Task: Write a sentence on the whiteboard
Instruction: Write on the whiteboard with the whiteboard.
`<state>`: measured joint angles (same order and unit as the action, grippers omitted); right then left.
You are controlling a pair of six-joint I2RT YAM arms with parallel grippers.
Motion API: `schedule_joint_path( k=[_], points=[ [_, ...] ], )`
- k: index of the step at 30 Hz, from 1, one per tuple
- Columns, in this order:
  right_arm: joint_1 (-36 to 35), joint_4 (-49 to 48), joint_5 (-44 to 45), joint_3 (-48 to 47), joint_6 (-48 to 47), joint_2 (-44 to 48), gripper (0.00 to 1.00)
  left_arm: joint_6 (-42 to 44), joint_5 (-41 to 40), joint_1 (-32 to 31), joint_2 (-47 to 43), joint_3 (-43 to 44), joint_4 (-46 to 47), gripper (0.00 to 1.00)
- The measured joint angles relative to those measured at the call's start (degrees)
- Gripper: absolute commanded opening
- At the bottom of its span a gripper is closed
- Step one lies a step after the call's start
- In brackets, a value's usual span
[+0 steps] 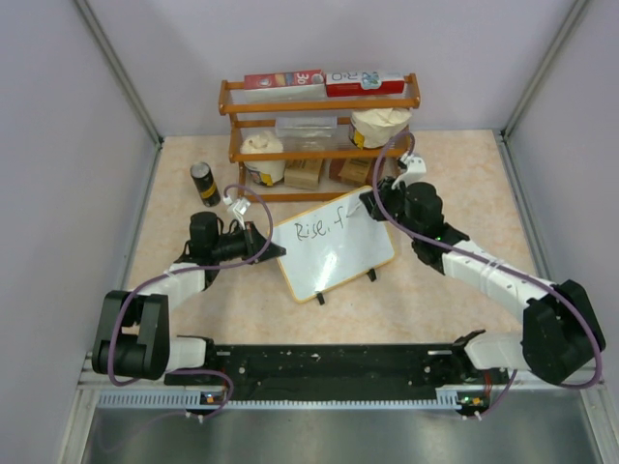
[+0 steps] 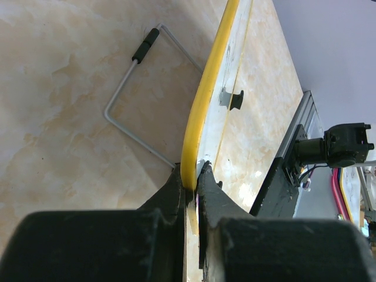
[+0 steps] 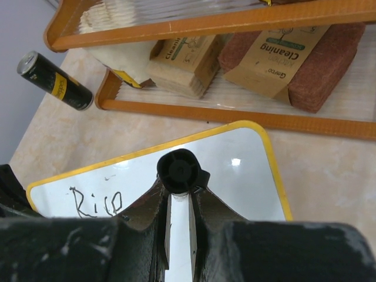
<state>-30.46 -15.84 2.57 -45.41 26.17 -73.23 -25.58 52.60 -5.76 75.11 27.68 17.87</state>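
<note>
The whiteboard point(image 1: 338, 259) stands tilted at the middle of the table on two small black feet, and its rim looks yellow in the wrist views. My left gripper point(image 1: 274, 246) is shut on the board's left edge point(image 2: 201, 106), with the rim pinched between the fingertips point(image 2: 192, 174). My right gripper point(image 1: 373, 205) hovers at the board's upper right and is shut on a marker point(image 3: 179, 170), whose black end faces the camera above the white surface point(image 3: 241, 176). The sentence point(image 1: 320, 230) reads "Rise, f" in black; its start point(image 3: 97, 202) shows left of the fingers.
An orange wooden rack point(image 1: 319, 135) stands behind the board, holding red-and-white boxes, white bags and cleaning sponge packs point(image 3: 276, 59). A black can point(image 1: 204, 183) stands left of the rack. A bent wire stand point(image 2: 132, 100) sits behind the board. Grey walls enclose the table.
</note>
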Motion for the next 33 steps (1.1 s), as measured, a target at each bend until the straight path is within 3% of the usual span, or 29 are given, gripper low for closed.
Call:
schedule_joint_path(
  k=[33],
  points=[
    [0.00, 0.52, -3.23, -0.76, 0.24, -2.03, 0.00, -0.02, -0.11, 0.00, 0.00, 0.00, -0.04, 0.00]
  ],
)
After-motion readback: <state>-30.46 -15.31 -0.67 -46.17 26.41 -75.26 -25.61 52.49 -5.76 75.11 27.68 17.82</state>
